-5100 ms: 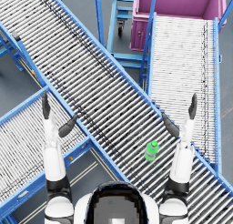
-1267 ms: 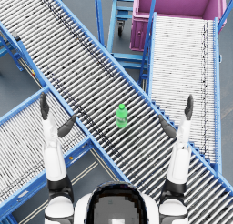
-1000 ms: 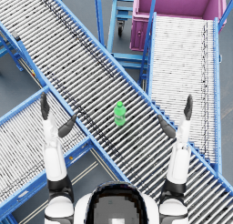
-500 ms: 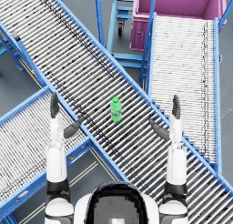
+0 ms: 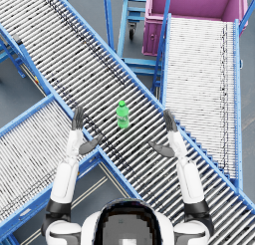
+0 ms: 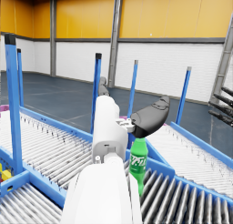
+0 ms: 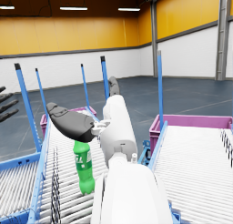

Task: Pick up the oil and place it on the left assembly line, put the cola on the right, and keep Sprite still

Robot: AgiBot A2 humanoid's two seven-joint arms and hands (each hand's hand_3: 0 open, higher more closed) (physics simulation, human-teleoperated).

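My hands up, empty
Left hand [image 5: 78, 135] and right hand [image 5: 172, 138] spread; Sprite bottle [image 5: 122, 114] upright between them on roller conveyor [image 5: 64, 55]; yellow walls [image 6: 182, 13] beyond.

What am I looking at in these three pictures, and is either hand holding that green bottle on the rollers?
This is a simulated humanoid robot with two white arms that end in dark hands. The top-down picture comes from a camera on its head. In it, the left hand and right hand are raised over a diagonal roller conveyor. The other two pictures come from a camera on each forearm, looking along that arm. One green Sprite bottle stands upright on the rollers between the hands, and neither hand touches it. A left roller line and a right roller line branch off, with a pink bin beyond the right one. Both hands have their fingers apart and hold nothing. No oil or cola is in view.
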